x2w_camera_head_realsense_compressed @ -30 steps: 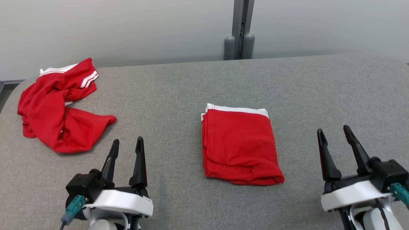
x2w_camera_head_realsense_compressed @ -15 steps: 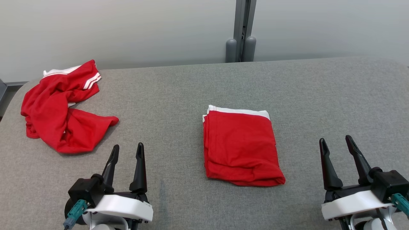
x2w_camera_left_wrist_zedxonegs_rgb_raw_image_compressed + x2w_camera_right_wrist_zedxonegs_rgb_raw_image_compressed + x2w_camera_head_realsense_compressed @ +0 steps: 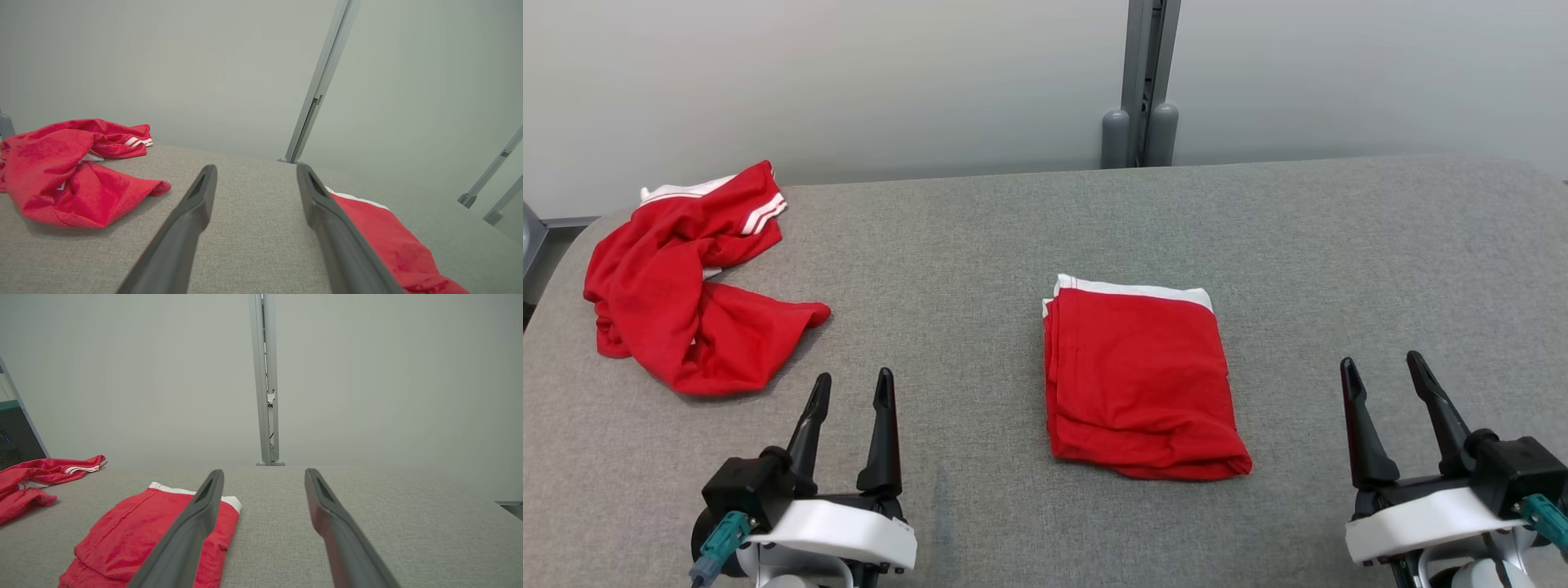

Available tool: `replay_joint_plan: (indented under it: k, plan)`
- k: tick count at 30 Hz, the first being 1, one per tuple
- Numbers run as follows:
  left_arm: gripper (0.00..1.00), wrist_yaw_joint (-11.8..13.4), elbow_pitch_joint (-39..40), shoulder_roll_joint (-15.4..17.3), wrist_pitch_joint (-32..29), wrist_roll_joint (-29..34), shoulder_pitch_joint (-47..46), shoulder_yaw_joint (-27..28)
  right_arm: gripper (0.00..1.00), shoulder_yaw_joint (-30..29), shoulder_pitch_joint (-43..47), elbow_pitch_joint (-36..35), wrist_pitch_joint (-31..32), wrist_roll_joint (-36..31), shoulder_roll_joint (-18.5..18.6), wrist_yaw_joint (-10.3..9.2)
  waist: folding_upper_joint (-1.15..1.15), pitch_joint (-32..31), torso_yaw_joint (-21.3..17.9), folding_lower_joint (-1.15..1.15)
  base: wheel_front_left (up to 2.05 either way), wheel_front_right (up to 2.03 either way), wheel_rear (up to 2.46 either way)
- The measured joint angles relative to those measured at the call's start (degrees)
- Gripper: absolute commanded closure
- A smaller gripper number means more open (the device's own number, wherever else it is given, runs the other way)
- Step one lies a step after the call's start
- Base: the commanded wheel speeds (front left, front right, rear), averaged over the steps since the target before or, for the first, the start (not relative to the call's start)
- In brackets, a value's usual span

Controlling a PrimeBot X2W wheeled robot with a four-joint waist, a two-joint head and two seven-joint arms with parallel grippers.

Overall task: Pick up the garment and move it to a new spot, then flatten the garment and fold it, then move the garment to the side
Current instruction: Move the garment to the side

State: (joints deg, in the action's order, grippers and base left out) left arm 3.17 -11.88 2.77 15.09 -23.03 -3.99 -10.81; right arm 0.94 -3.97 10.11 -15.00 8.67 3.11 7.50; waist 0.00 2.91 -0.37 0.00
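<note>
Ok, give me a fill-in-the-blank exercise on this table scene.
1. The red cloth garment with a white band at the middle of the grey fabric table is neatly ___.
2. The crumpled red garment with white stripes lies at the robot's far ___.
3. The left end effector and the right end effector both stand ___, holding nothing.

Missing words: folded; left; open.

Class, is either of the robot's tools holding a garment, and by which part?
Nothing is held. The left tool and right tool both stand open, apart from the folded red garment and the crumpled red garment.
</note>
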Motion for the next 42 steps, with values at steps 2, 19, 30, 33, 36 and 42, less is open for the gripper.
replay_joint_plan:
  k: [2,19,30,33,36,42]
  plan:
    - [0.0,0.0,-0.32,0.01,0.0,-0.01,0.03,-0.21,0.0,-0.34,-0.51,0.67,0.04,-0.19,0.02,0.0,0.0,-0.11,0.01,0.0,0.0,0.0,0.0]
    - [0.0,0.43,-2.2,-0.01,0.0,-0.97,-0.75,-1.48,0.0,6.24,-14.51,12.01,22.68,9.58,12.13,-0.01,0.0,2.55,4.66,0.0,0.0,0.0,0.0]
    - [0.0,0.75,-1.67,0.02,0.0,-1.19,-2.59,-1.65,0.0,17.77,-22.03,18.63,35.97,28.16,17.51,-0.01,0.0,7.59,9.19,0.0,0.0,0.0,0.0]
    - [0.0,0.77,-1.47,0.01,0.0,-1.23,-3.48,-1.56,0.0,19.81,-23.05,19.76,38.2,31.98,18.41,-0.01,0.0,8.81,10.19,0.0,0.0,0.0,0.0]
    - [0.0,0.77,-1.35,0.02,0.0,-1.25,-3.59,-1.43,0.0,21.34,-23.66,20.51,39.5,35.13,19.04,-0.01,0.0,9.75,10.91,0.0,0.0,0.0,0.0]
    - [0.0,0.9,-1.04,0.0,0.0,-1.26,-3.68,-1.35,0.97,24.17,-25.11,20.62,39.69,39.56,20.04,-0.01,0.0,10.65,11.27,0.0,0.0,0.0,0.0]
